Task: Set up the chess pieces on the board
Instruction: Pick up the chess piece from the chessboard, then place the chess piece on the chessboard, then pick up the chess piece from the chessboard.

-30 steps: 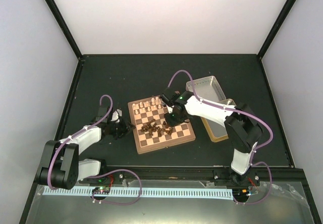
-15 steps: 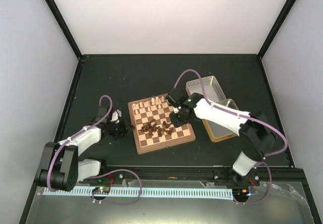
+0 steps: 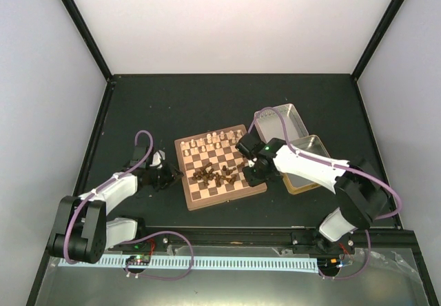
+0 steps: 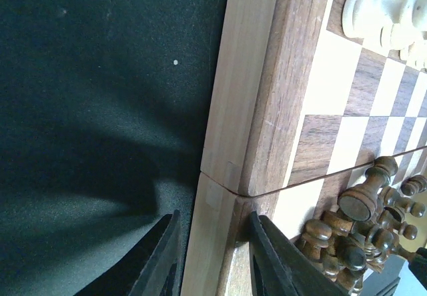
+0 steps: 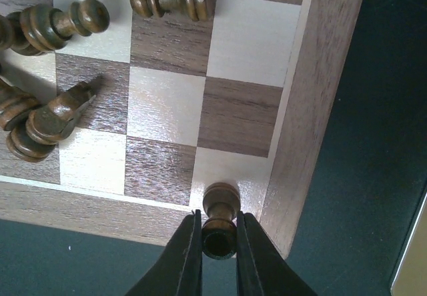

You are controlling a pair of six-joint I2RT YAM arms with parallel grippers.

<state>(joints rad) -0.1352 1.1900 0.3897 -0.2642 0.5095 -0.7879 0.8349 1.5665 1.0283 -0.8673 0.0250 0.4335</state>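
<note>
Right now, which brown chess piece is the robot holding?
The dark piece pinched in the right end effector, at the board's corner square. The other brown ones lie toppled on the squares, untouched.

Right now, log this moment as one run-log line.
right gripper: shut on dark piece, at board near-right corner square | left gripper: open, straddling board rim

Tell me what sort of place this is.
Probably a robot lab test cell: blank white walls framed in black, a black table, left arm and right arm bolted at its near edge, and a chessboard staged between them.
</note>
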